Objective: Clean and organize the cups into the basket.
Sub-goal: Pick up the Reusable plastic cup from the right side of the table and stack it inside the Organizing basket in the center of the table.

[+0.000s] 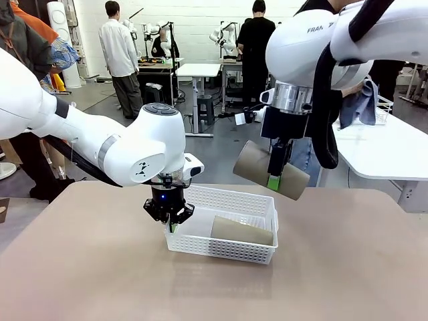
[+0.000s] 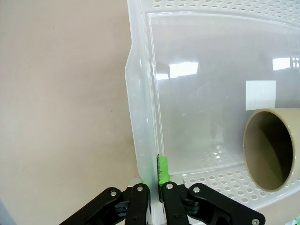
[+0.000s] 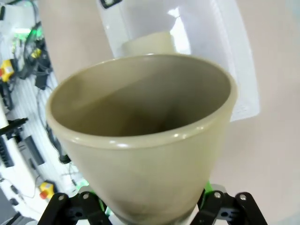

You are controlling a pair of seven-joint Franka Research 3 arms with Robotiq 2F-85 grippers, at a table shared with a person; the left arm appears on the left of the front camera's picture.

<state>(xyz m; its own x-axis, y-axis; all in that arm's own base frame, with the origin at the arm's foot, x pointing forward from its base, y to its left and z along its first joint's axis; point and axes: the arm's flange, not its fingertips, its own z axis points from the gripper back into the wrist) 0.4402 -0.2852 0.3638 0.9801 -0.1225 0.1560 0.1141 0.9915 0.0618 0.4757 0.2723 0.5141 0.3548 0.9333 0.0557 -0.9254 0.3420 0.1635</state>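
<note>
The white lattice basket [image 1: 222,250] stands mid-table. My left gripper [image 1: 170,223] is shut on its left wall; in the left wrist view that wall [image 2: 140,117] runs up between the fingers of the left gripper [image 2: 152,190]. A pale greenish-beige cup [image 1: 242,231] lies on its side inside, its open mouth [image 2: 269,150] towards the left wrist camera. My right gripper [image 1: 274,179] is shut on a tan-brown cup [image 1: 254,164], held sideways in the air above the basket's far right corner. In the right wrist view this cup [image 3: 140,140] stands between the right gripper's fingers, with the basket [image 3: 234,61] below.
Bare tan tabletop [image 1: 87,267] surrounds the basket. A person behind my right arm holds a blue-grey cloth [image 1: 361,103]. A white table [image 1: 388,150] stands at the right, and other people and tables are farther back.
</note>
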